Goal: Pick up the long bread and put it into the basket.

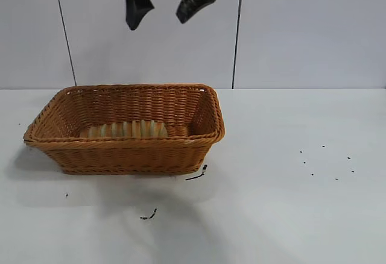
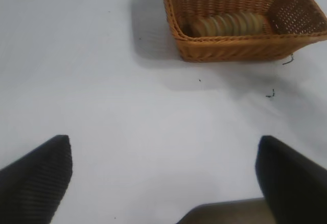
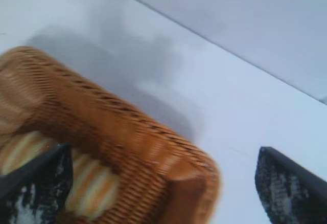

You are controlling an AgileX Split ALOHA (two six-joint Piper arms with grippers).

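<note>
The long bread point(image 1: 126, 129), tan-yellow with orange-brown stripes, lies inside the wicker basket point(image 1: 126, 155) against its near wall. My right gripper point(image 1: 166, 9) hangs high above the basket, open and empty. In the right wrist view its open fingers frame the basket's corner point(image 3: 153, 147) and one end of the bread point(image 3: 87, 178) below. My left gripper point(image 2: 163, 142) is open and empty over bare table, far from the basket point(image 2: 230, 47) and bread point(image 2: 230, 23); it is out of the exterior view.
The basket stands left of centre on a white table point(image 1: 301, 216). A small black scrap point(image 1: 196, 174) lies by its front right corner, another point(image 1: 149, 216) nearer the front, and dark specks point(image 1: 325, 161) at the right. A panelled wall stands behind.
</note>
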